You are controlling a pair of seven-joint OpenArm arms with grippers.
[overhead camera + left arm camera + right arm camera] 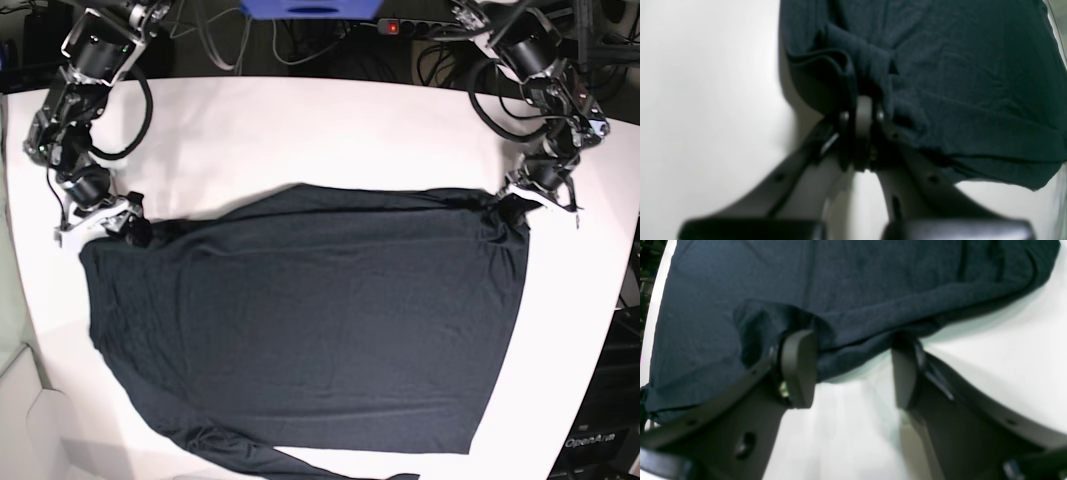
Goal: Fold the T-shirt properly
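White tabletop fills the scene. Across its middle and near part lies the T-shirt, a very dark long-sleeved garment spread mostly flat in a single broad layer; its near edge runs almost to the table's near edge, where a narrow strip of cloth, probably a sleeve, trails off. The far edge of the cloth runs between the two arms, with a doubled band of fabric along part of it.

At the far corner of the cloth toward the table's right edge in the base view, the left gripper is pinched tight on a bunch of the T-shirt, the fabric gathering into creases around its closed tips. At the opposite far corner, the right gripper stands with its fingers spread wide, straddling the hem of the T-shirt; one finger touches or presses the cloth, but nothing is clamped.

Judging by the layout, folding has barely begun: the body is flattened and one corner is secured, yet no clear full fold across the body shows. The right side probably needs to close on its corner before both can carry the far edge over.
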